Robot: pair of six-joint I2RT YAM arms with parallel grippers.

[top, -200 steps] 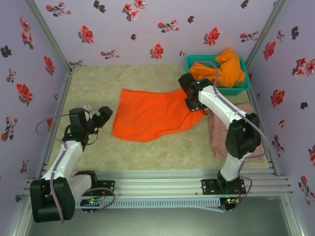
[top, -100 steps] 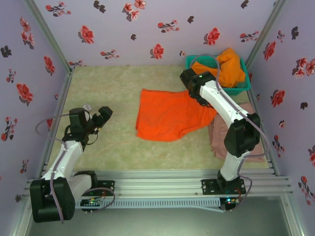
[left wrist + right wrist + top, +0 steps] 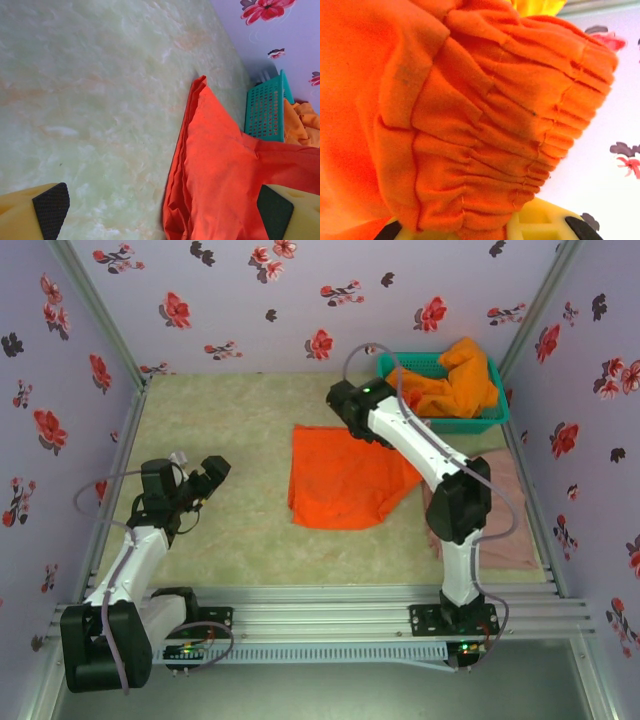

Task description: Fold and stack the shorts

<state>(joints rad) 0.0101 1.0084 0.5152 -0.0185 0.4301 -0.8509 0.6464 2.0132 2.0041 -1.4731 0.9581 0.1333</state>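
Right tool [image 3: 345, 408] seemingly grips shorts' [image 3: 345, 480] far edge; open table [image 3: 220, 420] left.

Marbled table [image 3: 230, 420]: orange shorts [image 3: 345, 480], pink shorts [image 3: 505, 515], basket [image 3: 465, 424]

Wide bare table [image 3: 220, 420] lies ahead of my left gripper [image 3: 208, 475], jaws spread, with nothing between them and the near edge of the doubled orange shorts [image 3: 345, 480]. That cloth covers the middle. My right arm [image 3: 420, 445] slants over its right side and blocks any pass from there. My right gripper [image 3: 347, 410] is pinched on the waistband at the far edge. The basket [image 3: 445, 424] plugs the far right corner, orange cloth [image 3: 460, 380] heaped over its rim. Pink shorts [image 3: 505, 530] cover the strip along the right wall [image 3: 590, 440].
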